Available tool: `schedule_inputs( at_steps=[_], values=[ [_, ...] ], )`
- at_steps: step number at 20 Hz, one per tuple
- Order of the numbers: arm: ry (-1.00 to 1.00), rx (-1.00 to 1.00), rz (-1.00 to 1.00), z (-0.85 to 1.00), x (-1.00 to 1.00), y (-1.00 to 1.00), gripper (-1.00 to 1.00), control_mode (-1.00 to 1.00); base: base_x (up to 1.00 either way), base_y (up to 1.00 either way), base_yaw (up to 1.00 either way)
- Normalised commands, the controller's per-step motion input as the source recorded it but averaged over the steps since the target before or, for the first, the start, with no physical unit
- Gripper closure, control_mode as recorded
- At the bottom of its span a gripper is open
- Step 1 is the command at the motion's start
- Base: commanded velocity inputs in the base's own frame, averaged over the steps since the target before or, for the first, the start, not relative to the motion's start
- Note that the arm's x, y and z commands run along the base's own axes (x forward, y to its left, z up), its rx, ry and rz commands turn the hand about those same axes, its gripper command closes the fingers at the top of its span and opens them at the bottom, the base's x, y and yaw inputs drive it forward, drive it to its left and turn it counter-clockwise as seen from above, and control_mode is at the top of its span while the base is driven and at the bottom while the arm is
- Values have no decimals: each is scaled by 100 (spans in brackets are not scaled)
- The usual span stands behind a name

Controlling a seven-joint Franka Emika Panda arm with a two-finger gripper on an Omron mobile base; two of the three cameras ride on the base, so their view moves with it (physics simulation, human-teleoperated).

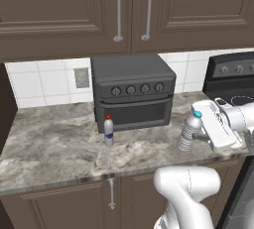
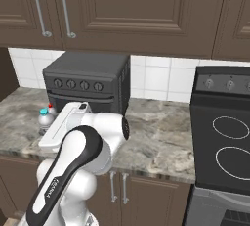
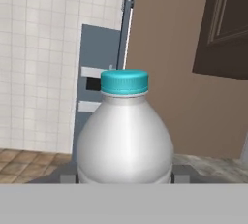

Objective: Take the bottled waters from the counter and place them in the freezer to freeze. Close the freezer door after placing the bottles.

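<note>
- The counter (image 1: 54, 143) runs under the claw and well out to its left, a marbled grey-brown top over dark cabinets.
- The toaster oven (image 1: 133, 93) stands on it behind and to the left of the claw, against the tiled wall.
- The stove (image 2: 225, 132) lies on the claw's other side, to the right.
- The claw (image 1: 201, 135) reaches in sideways from the right, low over the front part of the worktop.
- The teal-capped bottle (image 1: 190, 131) stands upright between the fingers; in the hand view it sits dead centre, a finger (image 3: 68, 173) tight against each flank. The claw is clamped on it.
- The red-capped bottle (image 1: 108, 130) stands upright well to the claw's left, just before the oven's door.
</note>
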Motion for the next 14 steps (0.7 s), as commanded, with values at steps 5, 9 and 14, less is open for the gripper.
schedule_inputs(
  at_steps=[5, 9, 14],
  values=[
    [0, 0, 0, 0, 0, 0, 100, 100, -73, 4, 0],
    [0, 0, 0, 0, 0, 0, 100, 100, -80, 29, 1],
    [0, 0, 0, 0, 0, 0, 100, 100, -71, 29, 7]
  ],
)
